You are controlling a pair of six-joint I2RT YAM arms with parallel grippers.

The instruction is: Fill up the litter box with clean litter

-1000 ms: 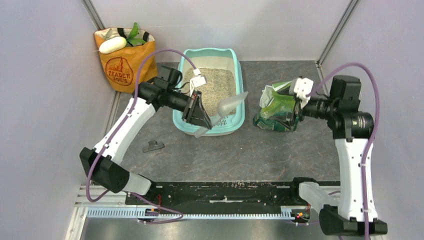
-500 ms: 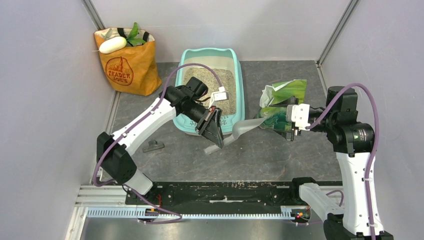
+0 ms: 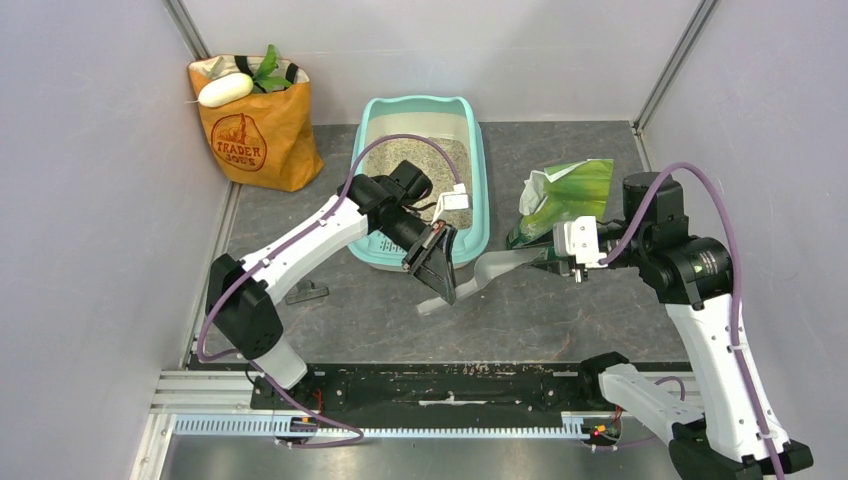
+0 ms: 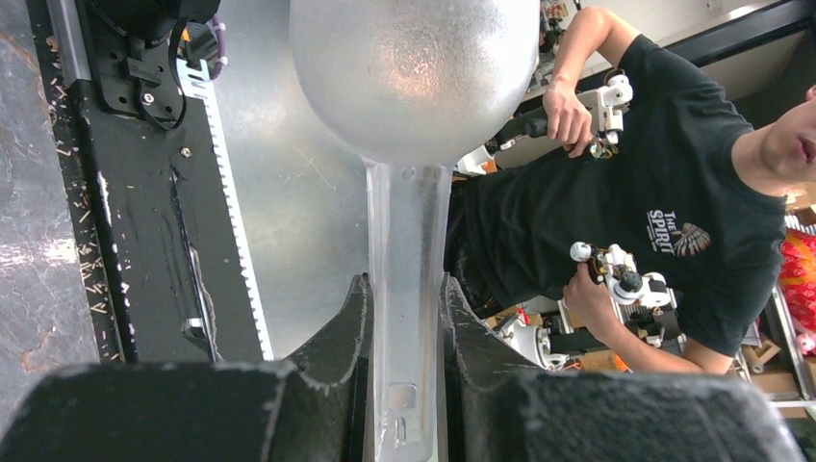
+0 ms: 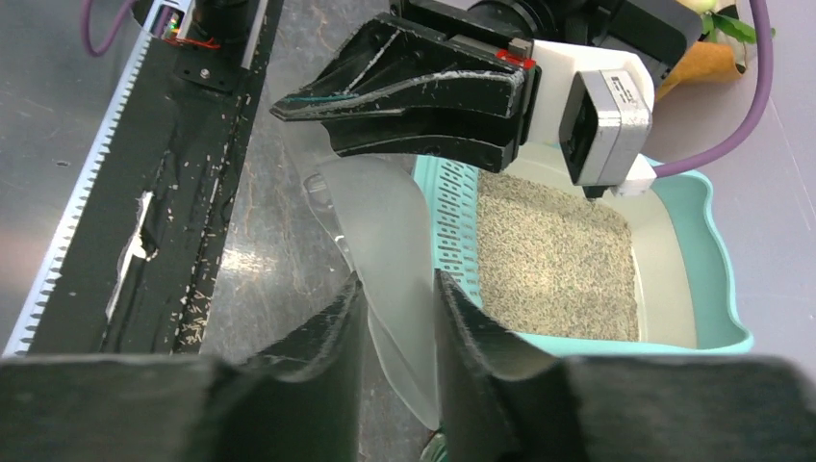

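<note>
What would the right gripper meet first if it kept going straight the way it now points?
The clear plastic scoop, whose bowl sits between its fingers. Just beyond that, probably the left gripper clamping the scoop's handle, though depth is hard to judge.

We record a robotics laboratory test cell: plain grey wall panels (image 3: 80,200) framed by aluminium posts (image 3: 183,22) at 11 and 1 o'clock; a black-shirted operator (image 4: 654,164) grips two control handles (image 4: 606,96).

"TRADER JOE'S" is printed in dark red around a round emblem on the orange paper bag (image 3: 250,140). The person's black T-shirt (image 4: 625,192) carries a small white chest print, "THE SPIRIT". Print on the green bag (image 3: 565,195) is unreadable.
</note>
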